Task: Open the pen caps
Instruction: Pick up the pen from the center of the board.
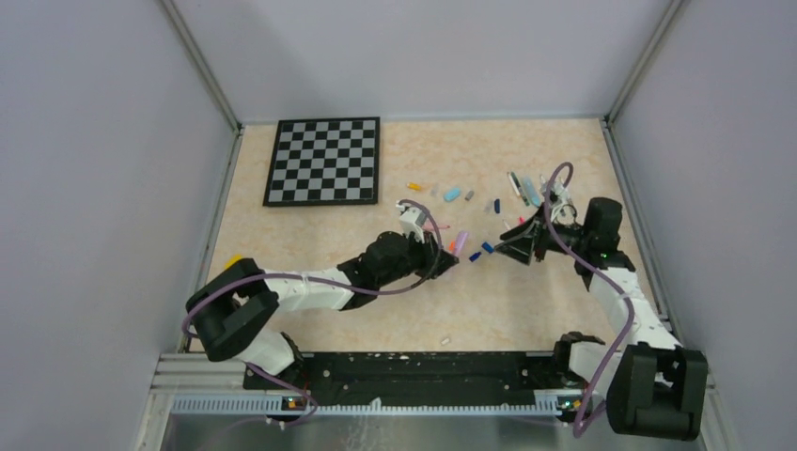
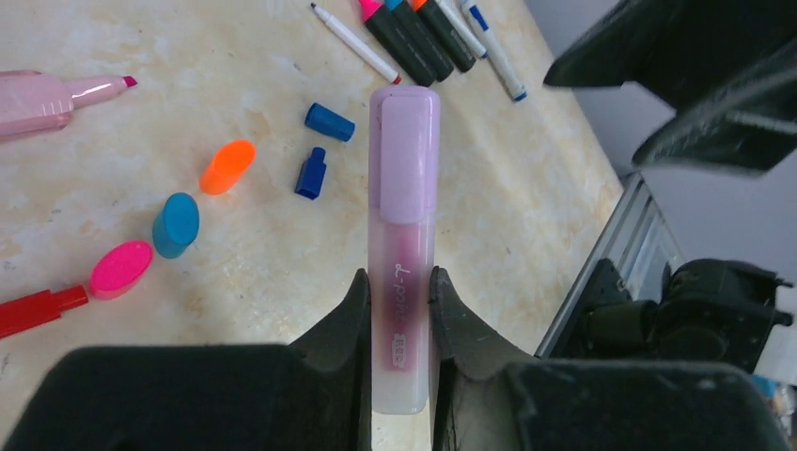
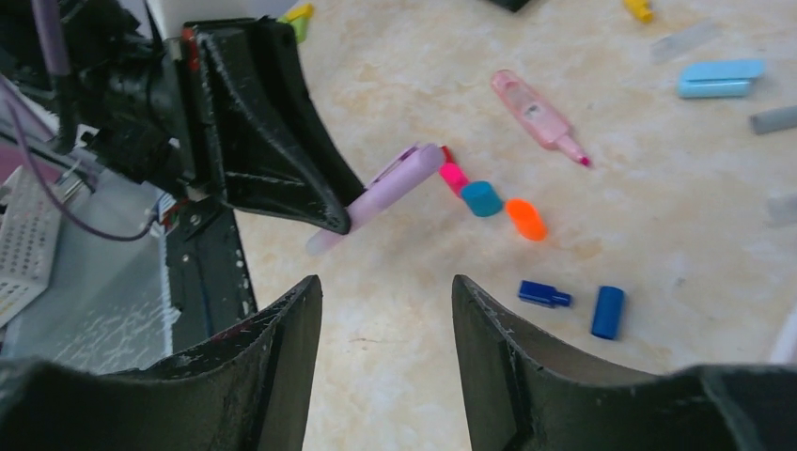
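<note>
Near edge: both arms reach in from their bases toward mid-surface. Their tips face each other with a gap between.

Left gripper (image 2: pixel 398 293): jaws clamped hard on the clear barrel of a lilac highlighter (image 2: pixel 402 254). The lilac cap (image 2: pixel 405 155) is seated on the pen. It sticks out past the jaws and points toward the far edge.

Right gripper: jaws moderately apart, nothing between them. They touch neither highlighter nor cap; the capped end sits ahead of the gap, clearly short of it.

Beige surface (image 2: pixel 235 56), just beside the held pen: three loose caps in a short curved row. These are a pink cap (image 2: pixel 121 269), a teal cap (image 2: pixel 176 224) and an orange cap (image 2: pixel 227 166), all close together. A red pen (image 2: pixel 38 310) lies next to the pink one, its far end cut off by the frame. Nearby on the right gripper's side lie a dark blue cap (image 2: pixel 330 122) and a smaller dark blue stub (image 2: pixel 310 173), near each other but apart.

Farther out: a pink highlighter (image 2: pixel 52 99) lies on its side with its tip bare. A cluster of markers and thin pens (image 2: pixel 414 33) lies side by side, several tips exposed. A light blue cap (image 3: pixel 722 78), a grey cap (image 3: pixel 775 119) and a yellow cap (image 3: pixel 639 9) are scattered loose.

Far left: a checkerboard (image 1: pixel 324 162) lies flat on the surface.
</note>
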Robot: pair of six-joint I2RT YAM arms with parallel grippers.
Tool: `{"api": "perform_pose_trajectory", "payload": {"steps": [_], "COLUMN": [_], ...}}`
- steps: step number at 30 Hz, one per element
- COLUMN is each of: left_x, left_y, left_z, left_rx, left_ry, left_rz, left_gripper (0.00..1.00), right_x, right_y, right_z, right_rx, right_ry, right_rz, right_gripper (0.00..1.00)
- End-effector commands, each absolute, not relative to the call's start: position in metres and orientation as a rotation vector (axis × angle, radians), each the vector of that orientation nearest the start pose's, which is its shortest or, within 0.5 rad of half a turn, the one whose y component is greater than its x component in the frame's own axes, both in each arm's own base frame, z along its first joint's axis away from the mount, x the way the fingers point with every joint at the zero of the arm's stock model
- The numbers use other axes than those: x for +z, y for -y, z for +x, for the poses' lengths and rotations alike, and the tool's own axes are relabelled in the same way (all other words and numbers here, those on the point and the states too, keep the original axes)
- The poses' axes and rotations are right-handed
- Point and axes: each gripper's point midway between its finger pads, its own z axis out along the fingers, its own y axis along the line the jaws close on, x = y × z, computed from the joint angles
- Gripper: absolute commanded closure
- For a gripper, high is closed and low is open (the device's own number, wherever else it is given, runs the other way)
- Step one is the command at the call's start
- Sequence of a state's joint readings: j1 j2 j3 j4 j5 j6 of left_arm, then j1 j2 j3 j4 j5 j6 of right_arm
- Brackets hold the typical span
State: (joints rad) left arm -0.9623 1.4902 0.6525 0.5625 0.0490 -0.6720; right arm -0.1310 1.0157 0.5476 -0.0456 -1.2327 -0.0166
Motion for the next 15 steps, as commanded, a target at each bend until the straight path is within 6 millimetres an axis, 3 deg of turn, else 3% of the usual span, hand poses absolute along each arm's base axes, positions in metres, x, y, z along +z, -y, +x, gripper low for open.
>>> {"api": "perform_pose_trajectory", "payload": {"steps": [1, 5, 15], "left_x": [0.200, 0.208, 0.206], "left_y": [0.388, 0.392, 0.402], "left_z": [0.233, 0.243, 0.254], "left_rx": [-1.329, -1.352, -1.367], "left_ry": [-1.747, -1.707, -1.694], "left_rz": [0.184, 0.116, 0.012], "left_gripper": [1.00, 1.00, 1.00], "right_x": [0.191, 0.180, 0.165], "right_y": [-0.163, -0.181, -0.198], "right_z": [0.237, 0.232, 0.239], "right_rx": [1.221, 1.241, 1.191], "right_ry": [-1.713, -1.741, -1.831], "right_rz": [-0.703, -0.743, -0.677], "right_gripper": [0.46, 0.43, 0.41]}}
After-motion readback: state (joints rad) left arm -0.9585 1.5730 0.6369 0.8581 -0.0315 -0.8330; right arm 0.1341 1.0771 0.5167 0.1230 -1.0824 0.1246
